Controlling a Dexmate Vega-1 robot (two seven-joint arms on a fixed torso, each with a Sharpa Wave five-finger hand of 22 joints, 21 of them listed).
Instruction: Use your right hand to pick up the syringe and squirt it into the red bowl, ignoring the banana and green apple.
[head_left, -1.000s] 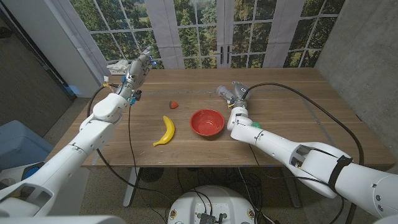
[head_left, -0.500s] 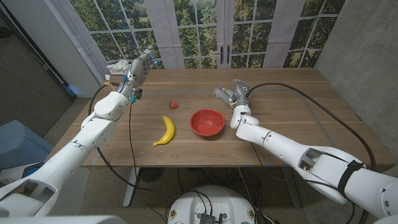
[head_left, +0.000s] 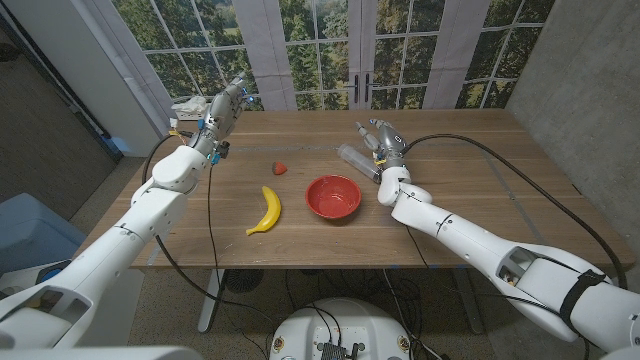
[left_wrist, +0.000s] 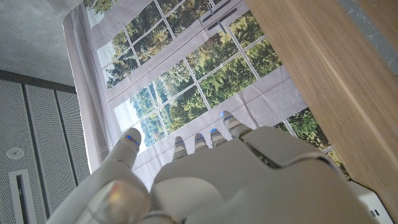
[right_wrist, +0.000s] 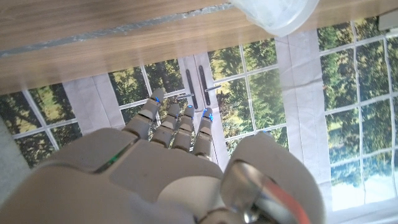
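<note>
The clear syringe (head_left: 352, 158), lying on the desk (head_left: 470, 170) just behind the red bowl (head_left: 333, 196), looks light, rigid and slippery, best gripped mid-barrel by the right hand (head_left: 385, 143), whose empty fingers reach out straight beside it.

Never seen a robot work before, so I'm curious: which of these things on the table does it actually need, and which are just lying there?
Needed:
syringe
red bowl
right hand, beside the syringe

Just lying there:
banana
small red thing
left hand, raised, holding nothing
</note>
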